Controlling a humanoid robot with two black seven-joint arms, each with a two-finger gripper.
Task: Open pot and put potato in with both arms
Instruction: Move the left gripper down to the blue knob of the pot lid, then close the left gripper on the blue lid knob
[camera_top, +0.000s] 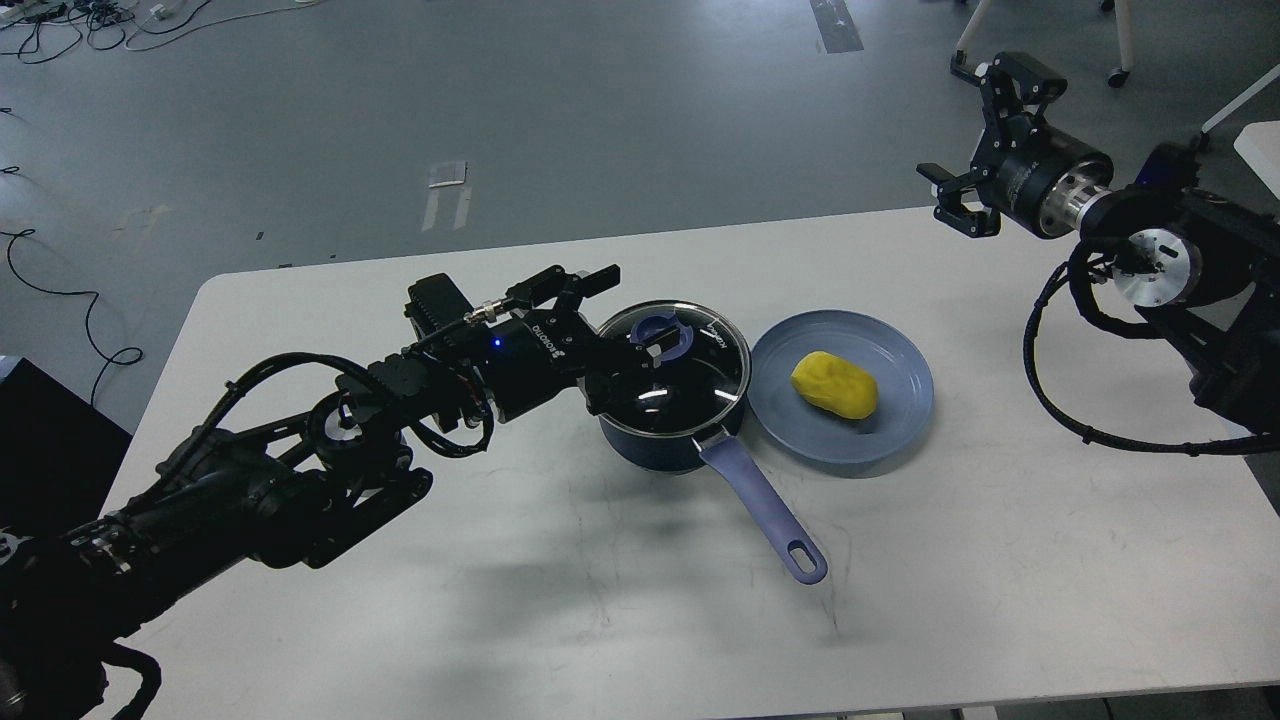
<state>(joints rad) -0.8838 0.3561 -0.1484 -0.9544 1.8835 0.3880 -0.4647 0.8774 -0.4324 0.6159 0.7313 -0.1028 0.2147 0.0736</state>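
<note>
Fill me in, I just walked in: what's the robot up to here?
The left gripper is at the purple knob of the glass lid, which sits on the pot. The potato lies on the blue plate beside the pot. The right gripper hangs open above the table's far right edge, holding nothing.

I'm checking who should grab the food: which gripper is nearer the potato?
Left. The left gripper is at the lid knob on the pot, just left of the potato. The right gripper hangs open, far up-right, beyond the table edge.
</note>
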